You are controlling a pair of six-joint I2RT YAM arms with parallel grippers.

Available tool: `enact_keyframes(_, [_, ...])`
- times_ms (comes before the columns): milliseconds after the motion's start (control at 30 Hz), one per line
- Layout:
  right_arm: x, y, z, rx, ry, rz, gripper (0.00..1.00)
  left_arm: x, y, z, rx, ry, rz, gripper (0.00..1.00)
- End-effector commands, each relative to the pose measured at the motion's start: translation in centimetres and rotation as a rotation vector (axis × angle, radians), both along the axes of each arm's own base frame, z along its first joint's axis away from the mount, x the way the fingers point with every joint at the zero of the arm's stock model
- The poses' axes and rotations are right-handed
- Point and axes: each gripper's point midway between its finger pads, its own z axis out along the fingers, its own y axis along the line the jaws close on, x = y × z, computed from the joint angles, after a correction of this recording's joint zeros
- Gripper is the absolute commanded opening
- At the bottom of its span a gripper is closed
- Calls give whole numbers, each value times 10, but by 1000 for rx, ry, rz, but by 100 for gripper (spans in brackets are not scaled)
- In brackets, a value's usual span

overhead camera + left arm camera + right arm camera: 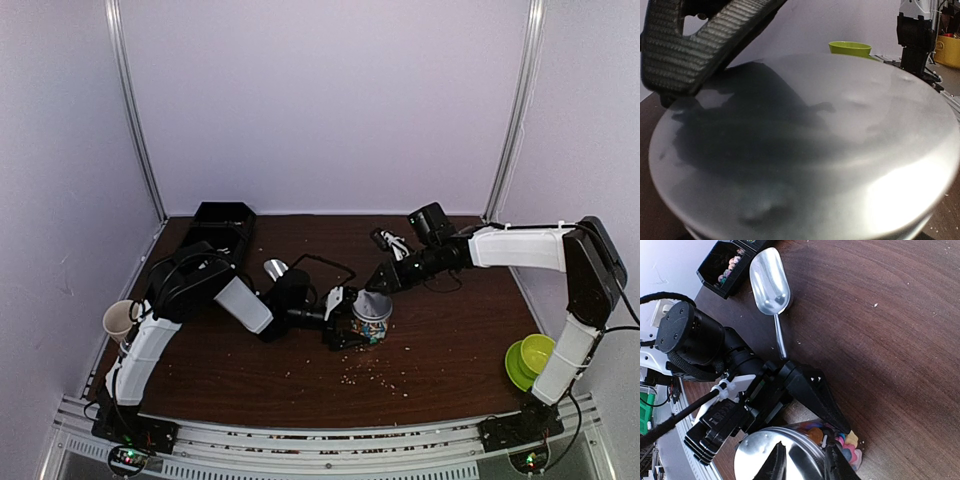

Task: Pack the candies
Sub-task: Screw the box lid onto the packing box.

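Silver lid (765, 455) sits on top of a clear jar (370, 330) at mid-table; whether it is fully seated cannot be told. The right gripper (805, 452) reaches in from the right and is closing at the lid, with one finger over its top face and the other at its rim. The left gripper (348, 322) comes in from the left with jaws set wide, one on each side of the jar, clamping its wall. In the right wrist view one black finger (815, 397) lies flat against the jar. In the left wrist view the lid fills nearly the whole frame and only one finger shows, at upper left.

Candies (846, 444) are visible through the jar wall just under the lid: pink, yellow, blue and orange pieces. More candies lie in a black bin (722, 267) at the far left of the table (450, 340), well apart from the jar.

A metal scoop (769, 282) lies between bin and jar, bowl toward the bin, handle toward the left gripper. Neither gripper touches it. Pale crumbs (385, 380) are scattered on the table in front of the jar. A paper cup (120, 320) shows at the left edge beside the left arm. Green bowls (530, 358) stand stacked at the right edge, near the right arm's base.
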Motion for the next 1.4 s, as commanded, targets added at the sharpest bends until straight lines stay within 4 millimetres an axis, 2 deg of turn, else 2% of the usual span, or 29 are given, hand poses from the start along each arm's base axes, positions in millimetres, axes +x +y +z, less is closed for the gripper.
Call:
enact_keyframes(0, [-5, -2, -2, 14, 5, 11, 25, 8, 16, -49, 138, 94, 67, 87])
enact_keyframes(200, [-16, -7, -9, 20, 28, 11, 16, 9, 15, -50, 142, 97, 70, 87])
enact_keyframes(633, [-53, -29, -18, 23, 73, -32, 11, 12, 15, -52, 151, 102, 86, 87])
enact_keyframes(967, [-85, -37, -23, 28, 105, -26, 11, 13, 15, -53, 157, 102, 91, 87])
enact_keyframes(1133, [-87, -43, -16, 15, 81, -35, 13, 13, 15, -53, 158, 103, 89, 87])
enact_keyframes(1367, [-60, -43, 24, 9, -50, -70, 23, 12, 15, -52, 156, 103, 84, 87])
